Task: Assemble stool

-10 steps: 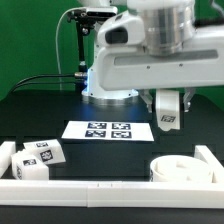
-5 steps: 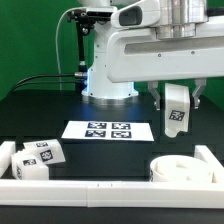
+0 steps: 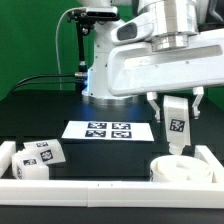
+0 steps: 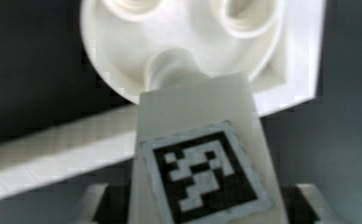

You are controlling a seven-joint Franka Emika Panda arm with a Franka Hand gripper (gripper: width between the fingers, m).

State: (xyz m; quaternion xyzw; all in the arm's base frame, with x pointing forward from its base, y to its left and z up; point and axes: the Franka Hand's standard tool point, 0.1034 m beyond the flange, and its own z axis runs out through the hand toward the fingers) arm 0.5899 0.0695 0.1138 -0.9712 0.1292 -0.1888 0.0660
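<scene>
My claw (image 3: 177, 108) is clenched on one stool leg (image 3: 177, 130), a finger on each side of it and the leg filling the gap between them. The leg is a stubby, chunky white block. It hangs almost upright, leaning a little, with a black-and-white square tag on the face turned to the exterior view. In the wrist view that same tag sits large on the broad end of the leg, and the body narrows toward its far tip.

Right under the leg lies the seat (image 3: 183, 168), a round flat white disc with a raised rim. It rests on the black surface (image 3: 40, 115) at the exterior view's right, tucked into the corner of the white frame rails (image 3: 100, 186). From my wrist I see two round hollows in the seat's face, and the leg's tip points at a third one below them. I cannot tell whether the tip touches the disc or hangs just above it.

Well apart from me, at the exterior view's left, another leg (image 3: 40, 158) lies on its side just behind the front rail, its tag facing up and outward. One more white leg (image 3: 5, 158) sits beside it, fully inside the picture. The marker board (image 3: 108, 130) lies flat between those parts and my base.
</scene>
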